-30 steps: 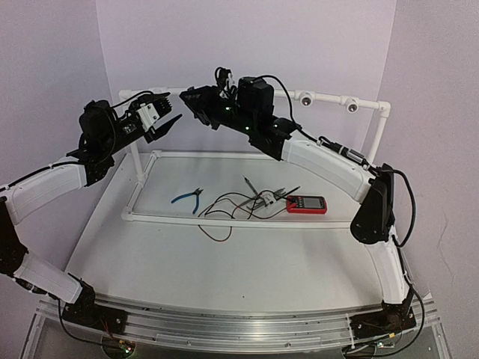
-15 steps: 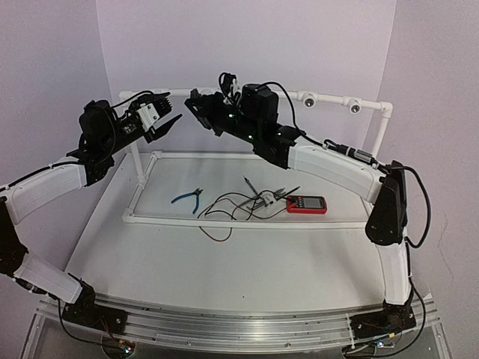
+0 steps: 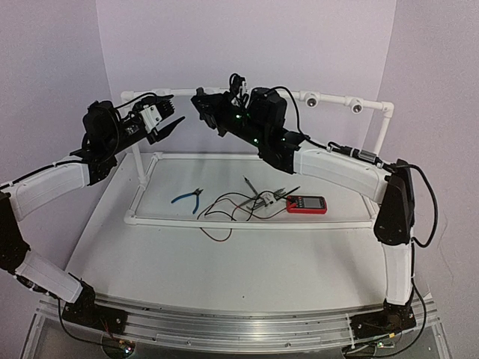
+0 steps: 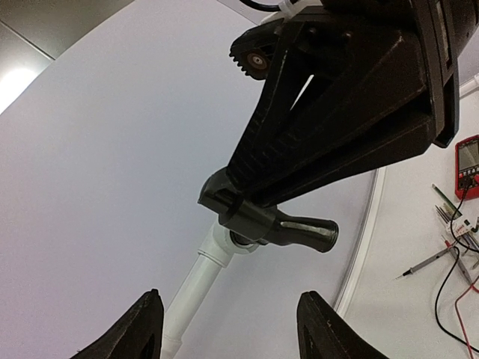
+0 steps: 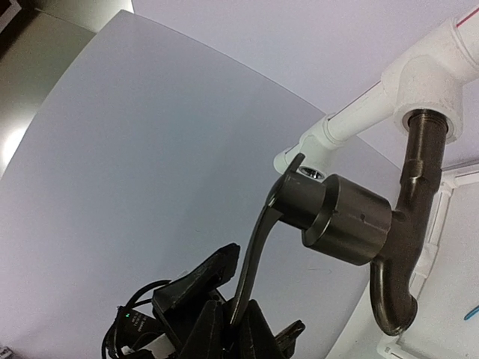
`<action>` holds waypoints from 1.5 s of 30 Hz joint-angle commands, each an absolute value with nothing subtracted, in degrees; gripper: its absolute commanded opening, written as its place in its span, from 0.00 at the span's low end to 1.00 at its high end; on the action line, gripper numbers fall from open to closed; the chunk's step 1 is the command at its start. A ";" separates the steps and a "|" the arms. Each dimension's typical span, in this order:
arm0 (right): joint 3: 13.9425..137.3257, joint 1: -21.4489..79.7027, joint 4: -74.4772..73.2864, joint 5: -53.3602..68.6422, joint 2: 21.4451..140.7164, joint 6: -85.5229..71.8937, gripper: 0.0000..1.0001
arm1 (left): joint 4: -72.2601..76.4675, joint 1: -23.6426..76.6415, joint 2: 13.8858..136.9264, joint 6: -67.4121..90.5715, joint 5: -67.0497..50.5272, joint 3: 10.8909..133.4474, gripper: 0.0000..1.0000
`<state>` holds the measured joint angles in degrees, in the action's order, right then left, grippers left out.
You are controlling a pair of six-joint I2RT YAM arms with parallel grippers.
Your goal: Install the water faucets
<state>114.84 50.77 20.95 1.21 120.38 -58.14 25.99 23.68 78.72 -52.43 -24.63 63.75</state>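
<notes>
Left arm [image 3: 45, 187] and right arm [image 3: 337, 168] are the same build: white moulded link shells, black joint housings, black bases bolted to the aluminium rail [image 3: 239, 325]. There's a small green light [image 3: 123, 348] at the rail by the left base. Up from the rail, a black cable [image 3: 430, 217] loops outside the right arm's elbow joint, and a thinner black lead [image 3: 52, 166] runs along the left arm's shell. Green LEDs [image 3: 238, 116] on the right wrist block. Left gripper [image 4: 228, 329] – white body panel, black tapered fingers [image 4: 138, 333]. Right gripper [image 4: 232, 183] – all black, with a toothed wheel [image 4: 251, 56] and centre screw at its end farthest from the rail.
</notes>
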 commanded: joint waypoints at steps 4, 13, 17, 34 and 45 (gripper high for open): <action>109.76 49.41 31.20 -4.09 112.92 -57.73 0.16 | 28.02 23.64 79.19 -51.42 -26.33 67.09 0.62; 105.38 48.83 32.10 -4.81 110.15 -54.70 0.22 | 27.50 23.68 79.65 -49.87 -27.04 67.41 0.59; 101.69 48.19 25.40 -9.99 108.33 -47.49 0.20 | 25.19 24.02 80.52 -47.99 -27.42 67.77 0.54; 115.62 48.05 16.85 -1.87 121.96 -52.06 0.02 | 20.93 23.99 83.53 -46.01 -24.36 69.87 0.49; 118.96 48.35 16.56 -0.79 124.59 -53.60 0.00 | 21.14 23.99 84.13 -46.21 -24.57 69.95 0.49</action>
<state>116.07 47.50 15.57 -2.92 123.66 -52.74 20.54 23.75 83.77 -46.87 -25.26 67.16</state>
